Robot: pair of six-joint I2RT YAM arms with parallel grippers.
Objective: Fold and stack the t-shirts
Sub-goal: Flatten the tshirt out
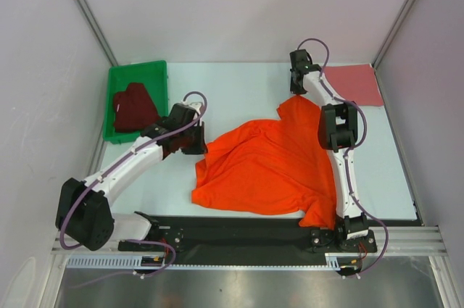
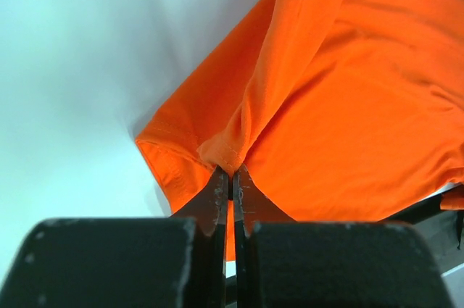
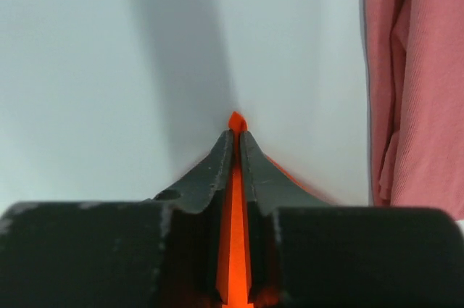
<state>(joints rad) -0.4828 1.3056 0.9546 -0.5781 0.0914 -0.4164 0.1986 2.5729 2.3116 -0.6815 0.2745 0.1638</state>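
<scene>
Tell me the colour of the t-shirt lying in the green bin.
Dark maroon. The t-shirt in the bin shows best in the top external view.

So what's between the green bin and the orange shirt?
The left tool, gripping the orange t-shirt, sits between it and the green bin; the top view shows it.

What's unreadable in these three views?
- Top view: the orange t-shirt's near-right hem, covered by the right arm.
- Right wrist view: pink t-shirt, cut off at the right edge.
- Top view: maroon t-shirt in the green bin, too small to judge folds.
</scene>
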